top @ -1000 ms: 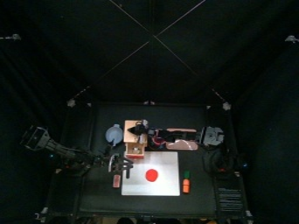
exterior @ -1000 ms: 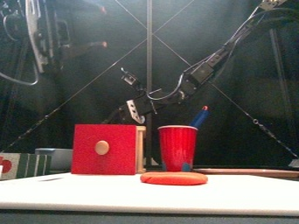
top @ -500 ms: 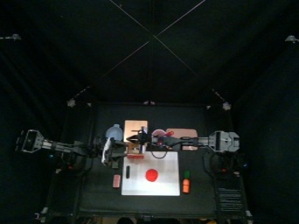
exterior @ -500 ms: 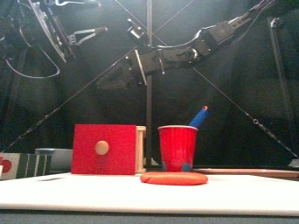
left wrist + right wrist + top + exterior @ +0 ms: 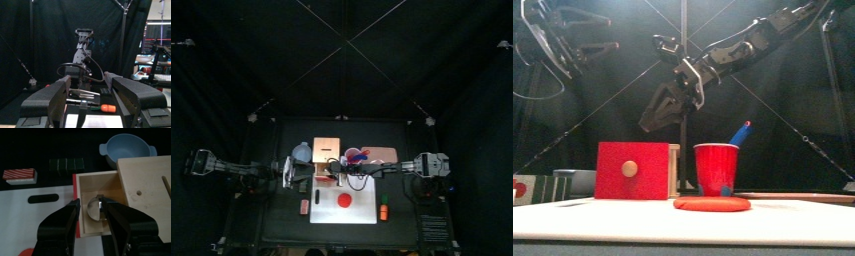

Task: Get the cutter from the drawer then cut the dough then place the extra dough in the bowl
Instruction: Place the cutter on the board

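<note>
Hovering above the open drawer [image 5: 100,184], the right gripper [image 5: 92,204] is holding its jaws open over the cutter [image 5: 98,209] inside; dropping off-centre, a jaw could be catching the drawer's wall.

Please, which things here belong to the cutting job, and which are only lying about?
For the job: cutter in the open drawer, red dough, blue-grey bowl, white board, right tool above the drawer.
Lying about: red cup with a blue knife, green sushi roll, red-and-white toy food.
</note>
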Available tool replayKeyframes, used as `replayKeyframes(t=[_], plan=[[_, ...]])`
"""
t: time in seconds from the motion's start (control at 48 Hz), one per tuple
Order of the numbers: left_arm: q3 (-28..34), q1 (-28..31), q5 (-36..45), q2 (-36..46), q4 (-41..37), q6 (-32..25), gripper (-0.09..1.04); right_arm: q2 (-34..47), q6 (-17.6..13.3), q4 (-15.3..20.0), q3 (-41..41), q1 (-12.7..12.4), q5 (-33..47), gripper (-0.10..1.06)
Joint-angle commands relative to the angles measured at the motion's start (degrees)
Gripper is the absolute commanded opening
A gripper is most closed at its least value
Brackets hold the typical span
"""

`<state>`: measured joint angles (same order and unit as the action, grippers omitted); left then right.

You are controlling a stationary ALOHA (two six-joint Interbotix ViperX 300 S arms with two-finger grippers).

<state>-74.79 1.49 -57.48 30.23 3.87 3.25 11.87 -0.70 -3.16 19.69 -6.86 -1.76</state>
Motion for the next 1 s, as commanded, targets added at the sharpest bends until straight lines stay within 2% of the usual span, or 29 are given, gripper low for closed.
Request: replayKeyframes(t=[0.021, 0.104, 0.396, 0.458, 0.562, 0.667, 0.792, 1.0], plan=[[1.3, 0.2, 8.2, -0.1, 0.4, -0.1, 0.91, 0.2, 0.1, -0.1, -2.5, -1.1, -1.4, 0.77], [1.7, 0.2, 12.7, 0.0, 0.4, -0.1, 0.91, 1.4, 0.1, 0.1, -3.3, -1.6, -3.3, 0.77], [1.4, 0.2, 12.9, 0.0, 0.5, -0.1, 0.90, 4.4, 0.5, -0.7, -5.0, -2.5, -5.0, 0.75], [1.3, 0.2, 12.9, 0.0, 0.4, 0.1, 0.90, 4.8, 0.4, -1.4, -5.5, -2.5, -6.1, 0.67], [1.1, 0.2, 12.8, 0.0, 0.5, 0.1, 0.90, 4.0, 0.3, -2.5, -5.9, -2.2, -6.4, 0.49], [1.1, 0.4, 13.0, -0.1, 0.5, 0.0, 0.90, 1.7, 0.2, -2.9, -5.5, -1.6, -7.1, 0.36], [1.0, 1.1, 13.1, 0.0, 1.8, -0.2, 0.90, -3.6, 0.6, -3.1, -5.4, 0.8, -8.3, 0.36], [1.1, 3.6, 13.1, 0.0, 2.1, -0.1, 0.90, -13.9, 0.2, -7.5, -0.2, 1.4, -8.5, 0.36]])
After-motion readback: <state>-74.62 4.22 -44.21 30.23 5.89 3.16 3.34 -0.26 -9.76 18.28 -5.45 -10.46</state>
